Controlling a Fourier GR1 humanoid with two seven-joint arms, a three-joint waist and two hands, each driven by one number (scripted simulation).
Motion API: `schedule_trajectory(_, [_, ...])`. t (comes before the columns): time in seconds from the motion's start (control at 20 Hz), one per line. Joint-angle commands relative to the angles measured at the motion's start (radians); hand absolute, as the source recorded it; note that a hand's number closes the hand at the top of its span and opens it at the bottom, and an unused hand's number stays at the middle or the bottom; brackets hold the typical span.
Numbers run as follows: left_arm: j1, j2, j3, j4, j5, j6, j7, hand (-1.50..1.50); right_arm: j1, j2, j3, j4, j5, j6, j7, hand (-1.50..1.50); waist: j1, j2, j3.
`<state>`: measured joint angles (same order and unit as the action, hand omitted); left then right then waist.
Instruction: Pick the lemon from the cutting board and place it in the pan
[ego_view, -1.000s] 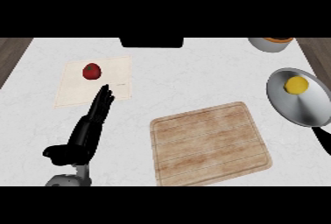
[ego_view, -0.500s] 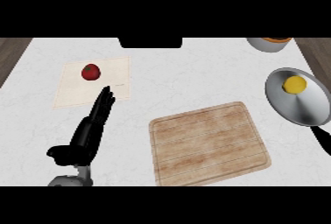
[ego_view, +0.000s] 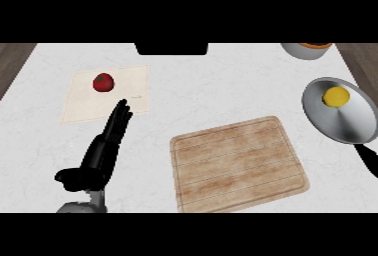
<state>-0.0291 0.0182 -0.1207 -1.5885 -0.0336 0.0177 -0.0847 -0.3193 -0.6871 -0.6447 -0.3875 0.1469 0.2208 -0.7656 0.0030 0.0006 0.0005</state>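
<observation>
Inside the pan (ego_view: 347, 122) the lemon (ego_view: 337, 96) already rests, so the left hand (ego_view: 103, 150) idles, fingers straight and together.

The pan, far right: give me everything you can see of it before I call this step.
The pan is a round, shallow, grey metal-looking dish lying flat on the white counter at the right edge, right of the wooden cutting board and apart from it. A dark handle runs from its lower rim toward the lower right and out of view. The yellow lemon sits inside, in the upper part of the bowl. No hand touches it.
</observation>
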Motion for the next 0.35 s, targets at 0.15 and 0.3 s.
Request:
schedule_trajectory(0.15, [-0.039,0.004,0.034,0.065,0.012,-0.019,-0.042,0.0,0.013,0.037,0.054,-0.036,-0.015,-0.096,-0.015,-1.5,0.0,0.001,0.0])
schedule_trajectory(0.3, [-0.029,0.0,0.016,-0.017,0.005,-0.006,0.049,0.0,0.028,-0.005,0.062,-0.048,-0.012,-0.113,-0.019,-1.5,0.001,0.0,0.0])
